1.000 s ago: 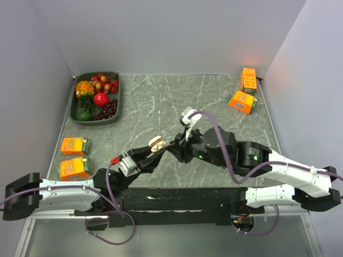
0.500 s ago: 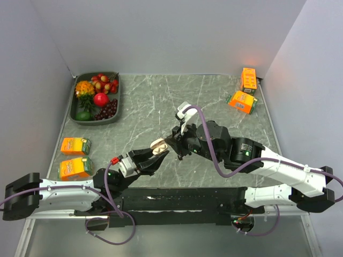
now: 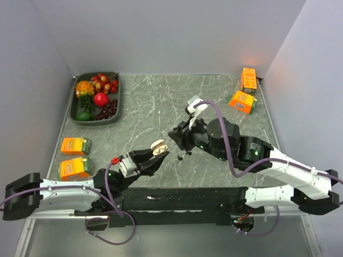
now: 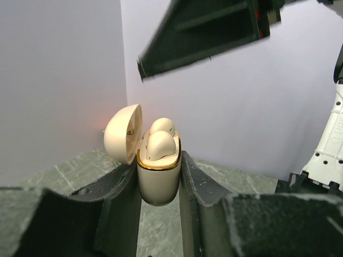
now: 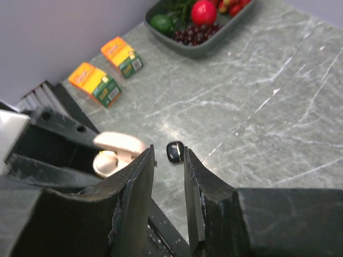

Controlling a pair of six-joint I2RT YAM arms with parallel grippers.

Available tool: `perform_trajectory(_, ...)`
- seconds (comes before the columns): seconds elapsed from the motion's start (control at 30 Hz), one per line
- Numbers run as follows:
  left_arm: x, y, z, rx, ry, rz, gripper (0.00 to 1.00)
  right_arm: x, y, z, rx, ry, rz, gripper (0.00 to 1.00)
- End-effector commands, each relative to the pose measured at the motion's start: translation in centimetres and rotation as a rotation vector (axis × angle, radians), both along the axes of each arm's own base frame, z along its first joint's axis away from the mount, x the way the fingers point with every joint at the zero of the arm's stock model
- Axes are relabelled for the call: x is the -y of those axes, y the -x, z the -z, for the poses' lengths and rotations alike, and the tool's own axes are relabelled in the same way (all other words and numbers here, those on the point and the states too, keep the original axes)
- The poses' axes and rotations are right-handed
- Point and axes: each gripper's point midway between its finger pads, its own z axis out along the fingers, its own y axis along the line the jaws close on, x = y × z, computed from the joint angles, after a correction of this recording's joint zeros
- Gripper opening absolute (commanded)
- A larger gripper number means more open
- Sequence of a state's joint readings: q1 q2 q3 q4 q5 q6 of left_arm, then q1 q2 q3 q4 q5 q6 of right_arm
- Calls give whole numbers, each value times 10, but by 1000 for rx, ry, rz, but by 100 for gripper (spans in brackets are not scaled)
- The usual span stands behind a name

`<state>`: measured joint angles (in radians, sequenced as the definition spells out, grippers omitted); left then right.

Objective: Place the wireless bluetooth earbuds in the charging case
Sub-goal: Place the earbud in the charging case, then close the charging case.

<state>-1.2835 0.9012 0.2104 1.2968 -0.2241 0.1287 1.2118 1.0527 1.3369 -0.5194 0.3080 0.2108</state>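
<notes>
My left gripper (image 4: 159,170) is shut on the cream charging case (image 4: 158,182) and holds it upright above the table, lid (image 4: 124,133) swung open to the left. Two cream rounded shapes (image 4: 159,145) sit in its wells. In the top view the case (image 3: 157,147) hangs in the left gripper (image 3: 154,155) near the table's front. My right gripper (image 5: 168,151) is open by a narrow gap with nothing between the fingers. Just past its tips a tiny black earbud (image 5: 174,152) lies on the marble. From above the earbud (image 3: 182,156) lies right of the case, below the right gripper (image 3: 174,137).
A grey tray (image 3: 116,115) of fruit stands at the back left. Two orange cartons (image 3: 74,145) lie at the left edge and two more (image 3: 242,100) at the back right. The right arm (image 3: 241,147) stretches across the table's right half.
The right gripper has pulled back from over the case, towards the back of the table. The left gripper and case have shifted slightly, staying at about the same height.
</notes>
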Motion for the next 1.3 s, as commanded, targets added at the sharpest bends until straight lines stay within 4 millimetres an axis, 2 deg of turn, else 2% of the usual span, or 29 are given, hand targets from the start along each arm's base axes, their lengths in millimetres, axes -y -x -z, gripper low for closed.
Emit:
perform_trajectory(0.0, -1, 3, 4, -24, 18, 30, 1, -7, -7, -28, 57, -16, -8, 37)
perform_trajectory(0.03, 0, 3, 5, -26, 14, 29, 1, -10, -8, -34, 61, -20, -13, 37)
perform_trajectory(0.07, 1, 2, 8, -32, 4, 30, 1, -19, -9, -25, 48, 13, -31, 37)
perform_trajectory(0.13, 3, 2, 8, -37, -2, 34, 1, -26, -12, -26, 48, 29, -45, 37)
perform_trajectory(0.17, 4, 2, 9, -40, -4, 35, 1, -35, -12, -16, 33, 61, -62, 37)
perform_trajectory(0.27, 4, 1, 10, -41, -6, 32, 1, -46, -14, -5, 13, 92, -80, 37)
perform_trajectory(0.4, 5, 1, 10, -41, -9, 30, 1, -54, -11, 11, -23, 122, -105, 37)
perform_trajectory(0.6, 4, -1, 9, -43, -8, 16, 1, -55, -5, 23, -63, 128, -121, 36)
perform_trajectory(0.9, 0, -9, 6, -54, 4, -30, 1, -52, 16, 37, -109, 128, -169, 35)
perform_trajectory(1.17, 0, -12, 5, -58, 2, -48, 1, -43, 23, 30, -102, 85, -160, 35)
perform_trajectory(1.27, -1, -12, 4, -62, 6, -50, 1, -42, 26, 34, -107, 100, -166, 35)
